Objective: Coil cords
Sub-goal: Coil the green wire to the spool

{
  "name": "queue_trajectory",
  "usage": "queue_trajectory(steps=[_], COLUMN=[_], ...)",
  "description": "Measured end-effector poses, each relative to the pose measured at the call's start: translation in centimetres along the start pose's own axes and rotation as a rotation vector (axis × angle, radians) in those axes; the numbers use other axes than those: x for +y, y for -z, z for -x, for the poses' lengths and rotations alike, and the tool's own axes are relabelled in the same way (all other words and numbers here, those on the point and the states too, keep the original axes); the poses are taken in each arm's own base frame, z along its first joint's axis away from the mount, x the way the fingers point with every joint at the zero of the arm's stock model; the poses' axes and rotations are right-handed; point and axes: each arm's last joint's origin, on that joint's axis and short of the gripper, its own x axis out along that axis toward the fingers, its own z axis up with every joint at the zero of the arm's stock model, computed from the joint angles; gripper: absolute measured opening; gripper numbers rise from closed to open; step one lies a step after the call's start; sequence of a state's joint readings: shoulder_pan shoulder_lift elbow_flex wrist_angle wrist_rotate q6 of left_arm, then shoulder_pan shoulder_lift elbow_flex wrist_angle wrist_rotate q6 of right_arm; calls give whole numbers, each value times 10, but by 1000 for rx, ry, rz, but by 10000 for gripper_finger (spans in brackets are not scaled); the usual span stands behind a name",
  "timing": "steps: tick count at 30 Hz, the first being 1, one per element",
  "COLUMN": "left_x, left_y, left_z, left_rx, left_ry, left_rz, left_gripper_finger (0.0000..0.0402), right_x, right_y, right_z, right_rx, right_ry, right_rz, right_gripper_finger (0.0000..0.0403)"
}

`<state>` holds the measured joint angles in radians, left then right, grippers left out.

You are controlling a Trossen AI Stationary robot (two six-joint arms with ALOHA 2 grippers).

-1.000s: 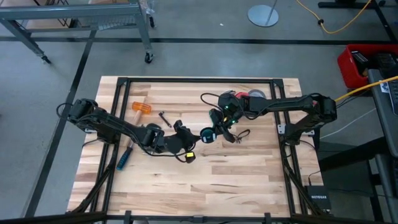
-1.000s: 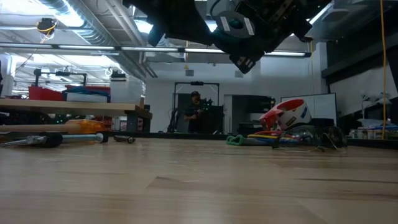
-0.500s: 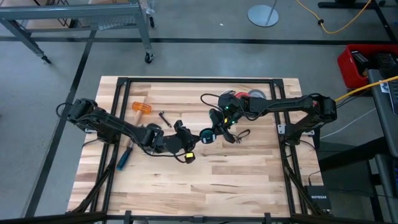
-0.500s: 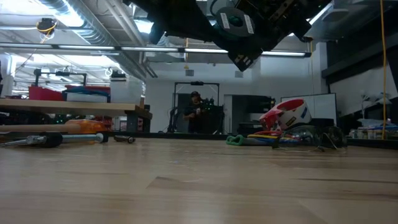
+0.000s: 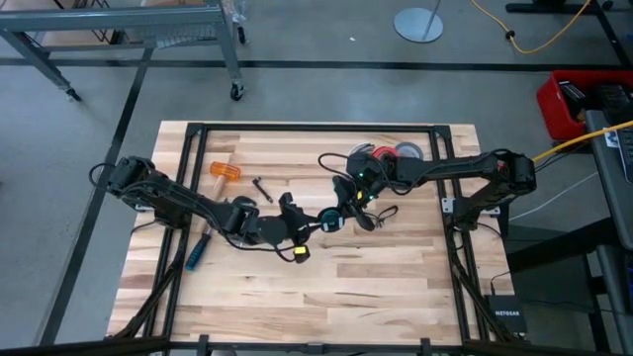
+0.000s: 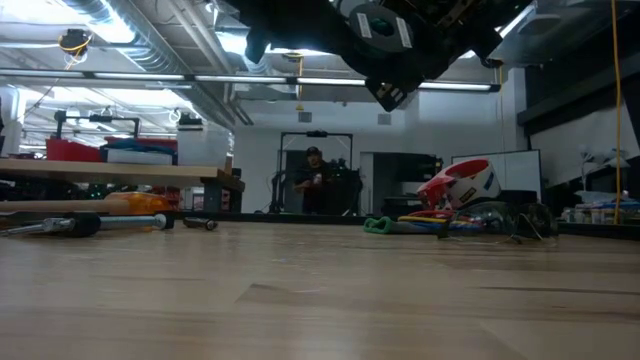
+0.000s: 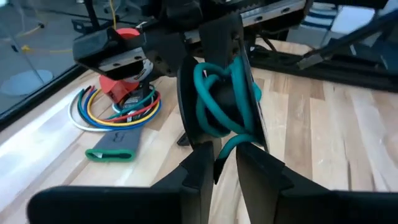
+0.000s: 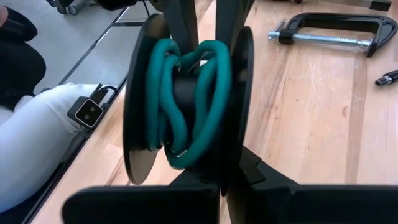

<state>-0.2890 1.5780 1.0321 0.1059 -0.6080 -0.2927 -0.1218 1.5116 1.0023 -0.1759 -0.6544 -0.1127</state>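
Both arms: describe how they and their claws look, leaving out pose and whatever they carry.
Both are dark, near-black jointed arms. The left arm carries a small yellow tag near its claw, and thin black cables trail along it. The right arm shows a small green light by its claw. In the wrist views each claw has two flat, matte black fingers.

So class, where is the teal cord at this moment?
In the high view, the teal cord is wound on a black spool near the table's middle, between the left gripper and the right gripper.

Both arms mid-table, right claw (image 8: pixel 222 180) closed.
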Motion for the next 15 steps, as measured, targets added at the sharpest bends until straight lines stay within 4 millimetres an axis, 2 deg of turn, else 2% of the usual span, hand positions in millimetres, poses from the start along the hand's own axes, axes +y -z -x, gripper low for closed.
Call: queue_trajectory(steps=[4,8,15], left_x=[-1,-1,-1], left_y=[0,-1,-1], left_z=[0,0,0], left_rx=[2,0,1], left_ry=[12,23,24], left_rz=[-36,-56,-33], left_gripper_finger=[47,10,4], right_x=[1,1,1], right_y=[0,-1,-1], right_z=[-1,-1,-1], right_rx=[2,-2,-2], right_ry=[3,1,-1], right_rz=[3,7,-11], right_gripper_finger=[3,3,4])
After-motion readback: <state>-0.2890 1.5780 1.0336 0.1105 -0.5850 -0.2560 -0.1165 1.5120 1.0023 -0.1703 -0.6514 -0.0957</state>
